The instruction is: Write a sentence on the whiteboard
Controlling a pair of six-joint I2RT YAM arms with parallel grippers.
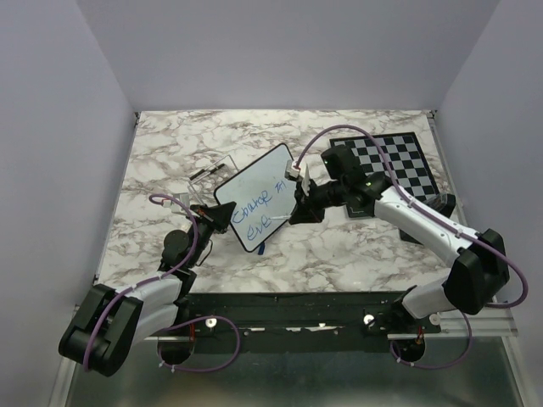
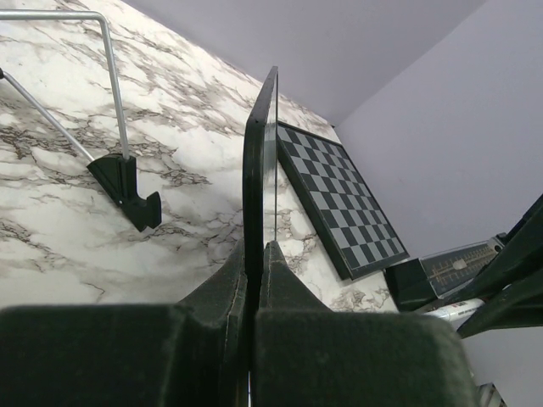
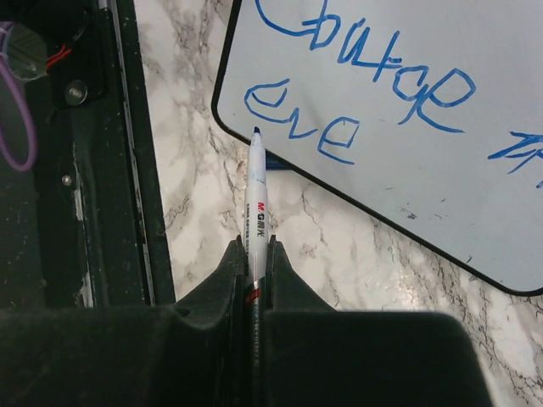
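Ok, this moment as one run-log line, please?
left gripper: shut on glossy white black-framed whiteboard edge | right gripper: shut on white blue-tipped marker | blue handwritten sentence: two lines, tip near lower

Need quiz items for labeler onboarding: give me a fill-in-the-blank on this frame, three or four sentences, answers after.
1. The sentence on the whiteboard is written in ____ ink.
2. The left end effector is shut on the edge of the ____.
3. The right end effector is shut on the marker, whose cap is ____.
4. The chessboard lies near the table's far ____ corner.
Answers: blue; whiteboard; off; right.
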